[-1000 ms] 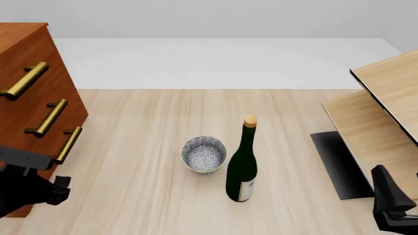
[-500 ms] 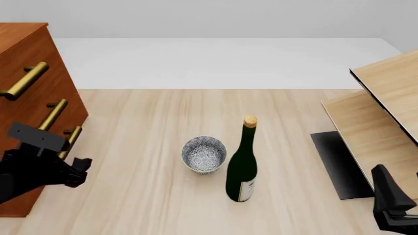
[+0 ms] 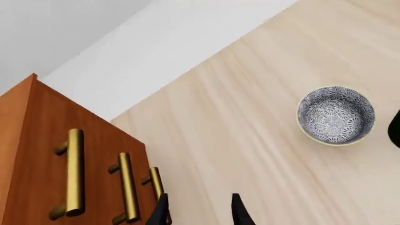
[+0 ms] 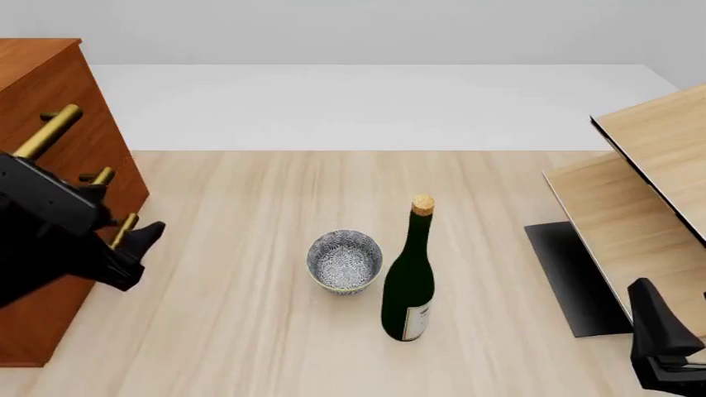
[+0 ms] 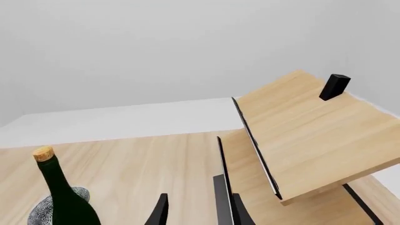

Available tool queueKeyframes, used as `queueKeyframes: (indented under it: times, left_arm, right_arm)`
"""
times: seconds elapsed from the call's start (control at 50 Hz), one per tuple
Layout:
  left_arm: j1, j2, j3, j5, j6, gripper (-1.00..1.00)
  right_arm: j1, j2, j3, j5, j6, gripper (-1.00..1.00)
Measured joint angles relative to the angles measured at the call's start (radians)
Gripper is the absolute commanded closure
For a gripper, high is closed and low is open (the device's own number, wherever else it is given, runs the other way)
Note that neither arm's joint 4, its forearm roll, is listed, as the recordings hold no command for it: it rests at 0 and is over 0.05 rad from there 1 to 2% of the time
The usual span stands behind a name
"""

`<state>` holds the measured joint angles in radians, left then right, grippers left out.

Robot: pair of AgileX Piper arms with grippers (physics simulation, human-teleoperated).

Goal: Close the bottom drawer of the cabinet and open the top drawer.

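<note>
Light-wood table (image 4: 254, 331), white floor beyond (image 4: 375, 107)

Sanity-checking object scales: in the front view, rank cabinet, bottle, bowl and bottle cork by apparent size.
1. cabinet, partly cut off by the frame and the left arm
2. bottle
3. bowl
4. cork

You are looking across a pale wood-grain table (image 4: 243, 314) that is running forward to a flat white surface (image 4: 375, 103) and, beyond it, a plain grey-white wall (image 4: 364, 29). Soft, even light is falling over everything, casting only faint shadows. At the right edge, slanted light-wood boards (image 4: 651, 174) with thin dark edges are rising above a black base plate (image 4: 568, 277). In the right wrist view, a small black block (image 5: 334, 86) is sitting on the upper board.
</note>
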<state>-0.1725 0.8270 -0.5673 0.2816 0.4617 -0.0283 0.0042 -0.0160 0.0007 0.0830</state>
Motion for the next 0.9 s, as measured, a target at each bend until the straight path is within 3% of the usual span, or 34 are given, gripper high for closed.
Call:
queueKeyframes:
  times: [0.4, 0.64, 0.9]
  left_arm:
    - [-0.098, -0.085, -0.004, -0.109, 0.249, -1.00]
    - [-0.109, -0.103, 0.035, -0.211, 0.415, -1.00]
    - [-0.066, -0.107, 0.110, -0.320, 0.633, -1.00]
  right_arm:
    - [-0.001, 0.002, 0.000, -0.002, 0.001, -1.00]
    - [-0.002, 0.000, 0.001, -0.001, 0.001, -1.00]
    - [0.000, -0.002, 0.002, 0.000, 0.000, -1.00]
